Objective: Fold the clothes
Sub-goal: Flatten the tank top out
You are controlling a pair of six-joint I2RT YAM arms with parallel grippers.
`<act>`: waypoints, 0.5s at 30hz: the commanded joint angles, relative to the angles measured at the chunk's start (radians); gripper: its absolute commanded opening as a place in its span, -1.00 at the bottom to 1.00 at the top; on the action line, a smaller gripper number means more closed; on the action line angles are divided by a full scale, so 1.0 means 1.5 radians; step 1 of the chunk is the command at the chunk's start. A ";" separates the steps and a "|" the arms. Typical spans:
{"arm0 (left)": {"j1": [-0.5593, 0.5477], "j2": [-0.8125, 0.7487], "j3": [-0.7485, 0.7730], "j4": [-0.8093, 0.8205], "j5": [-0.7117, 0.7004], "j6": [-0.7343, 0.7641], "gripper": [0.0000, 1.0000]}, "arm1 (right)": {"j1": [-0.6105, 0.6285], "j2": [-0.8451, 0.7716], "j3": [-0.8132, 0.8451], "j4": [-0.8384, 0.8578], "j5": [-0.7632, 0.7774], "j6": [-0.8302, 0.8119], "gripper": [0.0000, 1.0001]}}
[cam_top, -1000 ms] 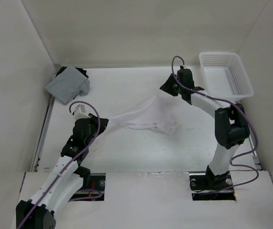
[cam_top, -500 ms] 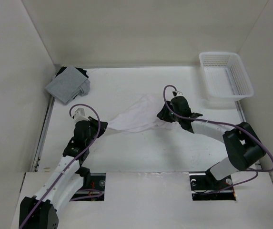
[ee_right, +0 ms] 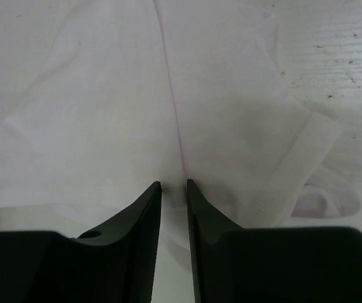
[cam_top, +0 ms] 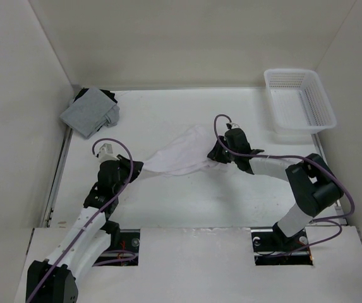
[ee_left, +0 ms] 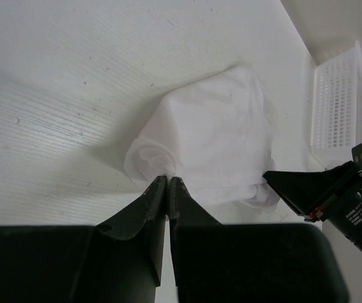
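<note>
overhead: high at near edge, facing down.
left wrist: low, close, facing far right.
right wrist: closest.
shared: tank top (cam_top: pixel 179 153).

Left arm (cam_top: pixel 79 230) at lower left, right arm (cam_top: pixel 269 167) at lower right: white shells, chunky black joints (cam_top: pixel 313 188), looping purple cables (cam_top: pixel 127 165), tapered black fingers (ee_left: pixel 138 213).

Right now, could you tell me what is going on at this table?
Two robot arms are working on a white tank top lying on the table. The left hand is shut on a bunched end of it. The right hand has closed to a narrow gap on a fold at the other end. The top lies crumpled between them, not yet neatly folded. A grey folded garment and a white basket sit apart at the far corners.
</note>
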 commanded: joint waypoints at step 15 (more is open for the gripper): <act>0.005 0.006 0.044 0.044 0.006 -0.003 -0.96 | 0.008 -0.122 0.010 0.018 0.028 0.012 -0.93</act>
